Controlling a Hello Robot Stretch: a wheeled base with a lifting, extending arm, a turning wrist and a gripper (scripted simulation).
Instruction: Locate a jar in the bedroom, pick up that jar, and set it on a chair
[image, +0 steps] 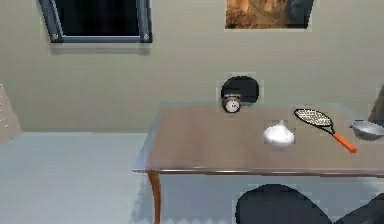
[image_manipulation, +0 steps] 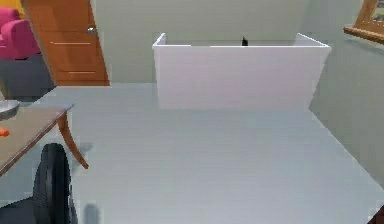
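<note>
A white rounded thing (image: 279, 134) lies mid-way along the surface (image: 200, 150) — clock (image: 232, 103) at its far edge, racket (image: 325, 127) beside — claw's state cannot be told.

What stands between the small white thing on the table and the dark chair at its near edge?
Nothing visible: only bare table lies between the white thing and the dark chair. The racket lies off to the side.
</note>
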